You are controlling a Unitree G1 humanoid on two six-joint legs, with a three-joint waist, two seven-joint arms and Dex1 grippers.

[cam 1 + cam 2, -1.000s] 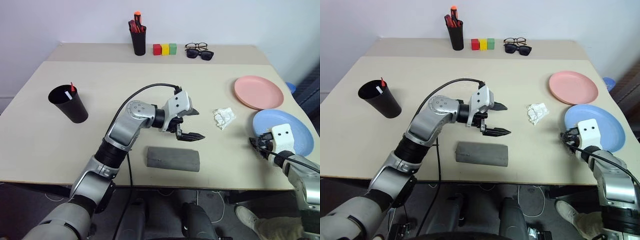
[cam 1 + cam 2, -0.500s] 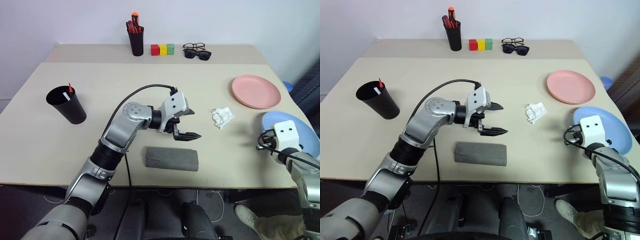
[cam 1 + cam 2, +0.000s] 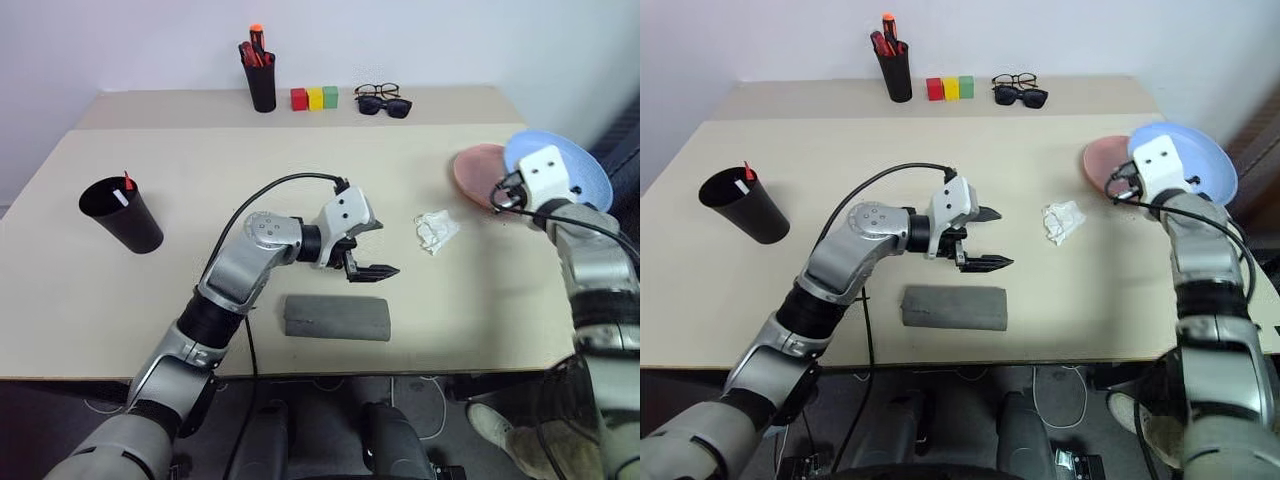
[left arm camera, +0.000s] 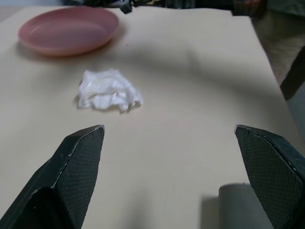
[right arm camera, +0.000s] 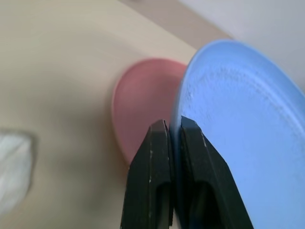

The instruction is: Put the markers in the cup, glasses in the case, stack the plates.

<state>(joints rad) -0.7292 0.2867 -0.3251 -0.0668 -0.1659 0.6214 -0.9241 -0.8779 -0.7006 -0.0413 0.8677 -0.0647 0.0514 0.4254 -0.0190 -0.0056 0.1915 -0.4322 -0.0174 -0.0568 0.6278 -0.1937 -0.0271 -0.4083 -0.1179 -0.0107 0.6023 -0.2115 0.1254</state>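
Plate handling, stacking step. Right gripper (image 5: 167, 131), jaws clenched on the near rim of the light blue plate (image 5: 248, 119), carries it clear of the bench (image 3: 250, 170), tilted and overlapping the salmon pink plate (image 3: 474, 172), which lies flat near the bench's right edge. Both plates appear to be thin, rigid plastic: light, probably smooth, and likely to pivot or slip in a narrow rim pinch, so a level carry and a low release onto the pink plate look advisable. The rim is the only practical hold; the flat centre offers nothing to pinch.

Left gripper (image 3: 372, 250), jaws spread wide and holding nothing, hovers over mid-bench above the grey glasses case (image 3: 336, 317), which lies closed; its hard shell should tolerate a firm grasp across the short axis. A crumpled white tissue (image 3: 436, 229) lies between the left gripper and the plates. Markers (image 3: 124, 190) stand in the black cup (image 3: 121, 213) at the bench's left.
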